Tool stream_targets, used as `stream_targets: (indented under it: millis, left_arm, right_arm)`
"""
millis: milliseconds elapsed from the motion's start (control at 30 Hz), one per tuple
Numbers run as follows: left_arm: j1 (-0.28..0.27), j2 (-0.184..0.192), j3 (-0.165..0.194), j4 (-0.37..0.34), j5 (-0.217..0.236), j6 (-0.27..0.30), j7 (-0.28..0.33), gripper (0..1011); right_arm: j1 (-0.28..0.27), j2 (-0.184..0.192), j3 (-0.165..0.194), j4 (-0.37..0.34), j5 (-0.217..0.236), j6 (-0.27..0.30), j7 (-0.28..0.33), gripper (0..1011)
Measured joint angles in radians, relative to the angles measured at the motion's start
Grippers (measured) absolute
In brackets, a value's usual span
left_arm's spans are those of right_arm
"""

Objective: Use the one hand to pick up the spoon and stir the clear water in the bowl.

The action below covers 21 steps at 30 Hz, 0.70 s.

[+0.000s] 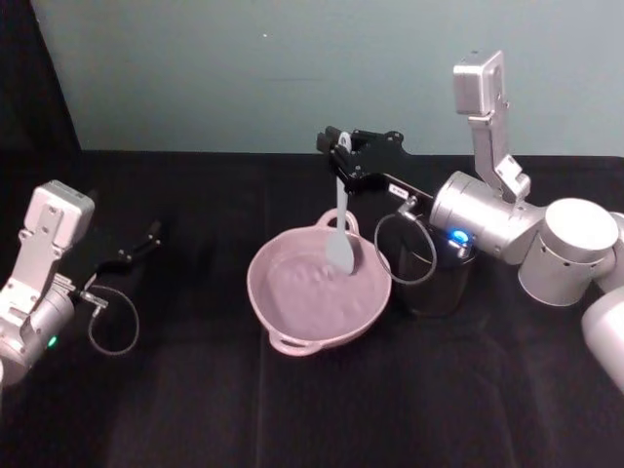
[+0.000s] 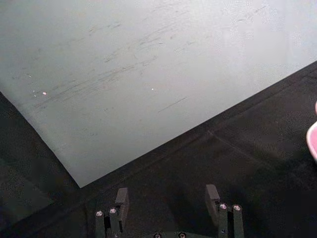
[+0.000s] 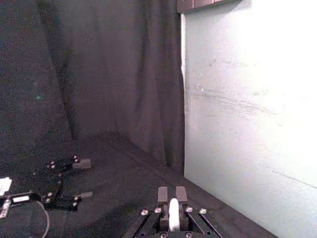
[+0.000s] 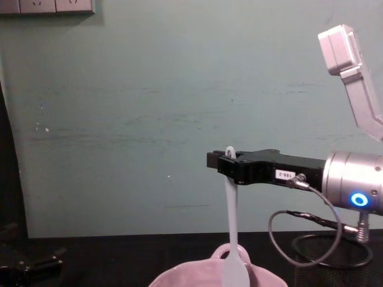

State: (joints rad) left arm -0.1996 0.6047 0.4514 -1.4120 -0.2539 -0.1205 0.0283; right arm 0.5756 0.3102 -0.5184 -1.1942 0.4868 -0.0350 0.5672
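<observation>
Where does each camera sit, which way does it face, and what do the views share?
Head view: high, looking down at the black table; both arms, right gripper holding white translucent spoon in pale pink glossy bowl.
Chest view: low, facing the pale green wall; right gripper, spoon.
Left wrist view: along open left gripper towards wall.
Right wrist view: along right gripper, shut on spoon.
Shared: head and chest views both show spoon dipping into bowl.
</observation>
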Motion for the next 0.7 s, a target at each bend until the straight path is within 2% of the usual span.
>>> stream_targets:
  millis: [333,533,700]
  left_arm:
    - [0.0,0.0,0.0,0.0,0.0,0.0,0.0,1011]
    - [0.0,0.0,0.0,0.0,0.0,0.0,0.0,1011]
    - [0.0,0.0,0.0,0.0,0.0,0.0,0.0,1011]
  right_arm:
    - [-0.063,0.039,-0.012,-0.136,-0.039,0.063,-0.029,108]
    - [-0.088,0.039,-0.029,-0.197,-0.048,0.074,-0.028,108]
    - [-0.088,0.024,-0.041,-0.199,-0.047,0.073,-0.013,109]
